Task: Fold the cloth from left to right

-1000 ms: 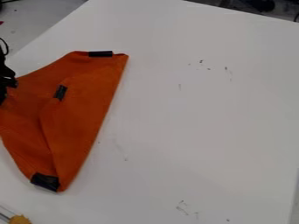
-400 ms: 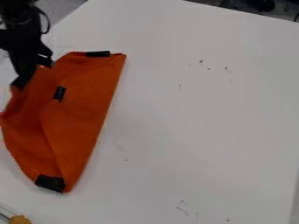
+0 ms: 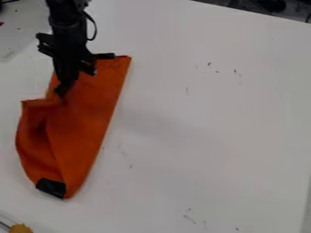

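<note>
1. The cloth (image 3: 85,132) should handle light, soft and limp, hard to damage but quick to ruck up if dragged low
2. Best hold is probably a pinch midway along its left edge, lifted before going right
3. It is plain orange, long and tapering, creased on the left, with a black patch (image 3: 50,187) at the lower end and a black strip (image 3: 104,56) at the upper
4. It lies toward the left edge of the white table (image 3: 213,127)
5. The gripper (image 3: 63,88) is at its upper left part; the jaws hold fabric
</note>
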Available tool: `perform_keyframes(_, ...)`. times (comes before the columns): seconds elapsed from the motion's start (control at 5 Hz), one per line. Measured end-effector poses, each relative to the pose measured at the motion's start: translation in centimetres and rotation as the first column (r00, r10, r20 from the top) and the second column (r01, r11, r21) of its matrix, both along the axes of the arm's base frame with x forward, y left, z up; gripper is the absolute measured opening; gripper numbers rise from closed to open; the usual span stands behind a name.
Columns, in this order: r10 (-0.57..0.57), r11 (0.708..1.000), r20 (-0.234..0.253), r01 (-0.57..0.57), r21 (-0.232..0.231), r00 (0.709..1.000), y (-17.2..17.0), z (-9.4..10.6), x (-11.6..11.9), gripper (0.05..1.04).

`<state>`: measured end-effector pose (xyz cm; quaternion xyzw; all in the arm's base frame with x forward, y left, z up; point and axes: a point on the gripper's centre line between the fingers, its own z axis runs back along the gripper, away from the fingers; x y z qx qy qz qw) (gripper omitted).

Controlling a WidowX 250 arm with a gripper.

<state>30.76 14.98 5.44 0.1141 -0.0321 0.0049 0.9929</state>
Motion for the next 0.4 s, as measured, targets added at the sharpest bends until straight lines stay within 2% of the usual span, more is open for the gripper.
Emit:
perform_keyframes(0.2, -0.031, 0.999, -0.015, 0.030, -0.030, 0.999, -1.42, -0.88, 0.76, 0.058)
perform_keyframes(0.4, -0.030, 0.998, -0.004, 0.030, -0.049, 1.000, -1.91, -1.60, 1.15, 0.081)
